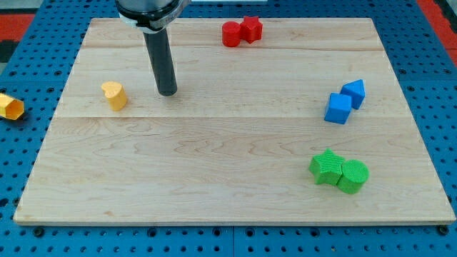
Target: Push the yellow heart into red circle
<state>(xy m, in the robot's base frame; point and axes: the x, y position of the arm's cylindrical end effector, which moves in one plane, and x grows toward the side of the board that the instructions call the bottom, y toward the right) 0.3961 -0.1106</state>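
pushing the yellow heart (113,95) into the red circle (230,34) calls for getting behind it first, and my tip (167,93), the tool here, is on the wrong side for that. it is a bare rod with nothing to open or close, touching no block, resting on the counter (214,178). the heart sits near the tool, off toward the view's left at about the same height. the red circle lies well apart, up toward the view's top and right of the tool, touching a red star-like block (250,28). my judgement: circle round the heart to its left and lower side, then push along a line aimed up and right at the circle. keeping contact centred on the heart should stop it spinning off; a glancing touch would likely send it astray.
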